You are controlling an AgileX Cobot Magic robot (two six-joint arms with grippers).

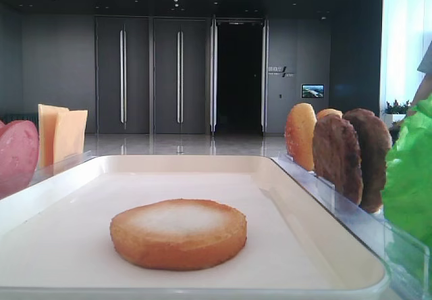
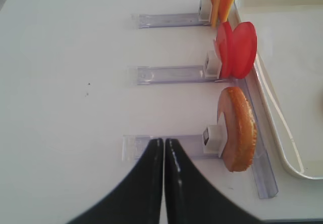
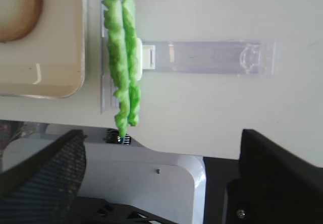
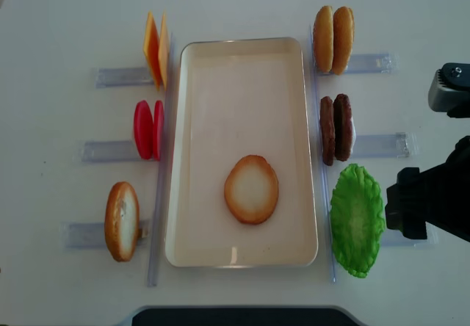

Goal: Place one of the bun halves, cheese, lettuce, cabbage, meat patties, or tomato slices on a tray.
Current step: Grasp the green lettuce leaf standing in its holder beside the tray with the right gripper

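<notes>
One bun half (image 4: 251,189) lies pale face up on the cream tray (image 4: 242,47). Two lettuce (image 4: 357,219) leaves stand on edge in the right front rack, and in the right wrist view the lettuce (image 3: 122,62) sits beyond my right gripper (image 3: 161,183). That gripper is open, with nothing between its fingers. My left gripper (image 2: 164,142) is shut and empty, held back from the clear rack beside an upright bun half (image 2: 238,128). Tomato slices (image 4: 147,129), cheese (image 4: 154,49), meat patties (image 4: 336,128) and three bun halves (image 4: 333,40) stand in side racks. Cabbage is out of view.
Clear plastic racks (image 4: 367,63) line both long sides of the tray on the white table (image 4: 59,17). My right arm (image 4: 433,201) hangs over the table's right edge, beside the lettuce. A dark robot base (image 4: 242,316) sits at the front edge.
</notes>
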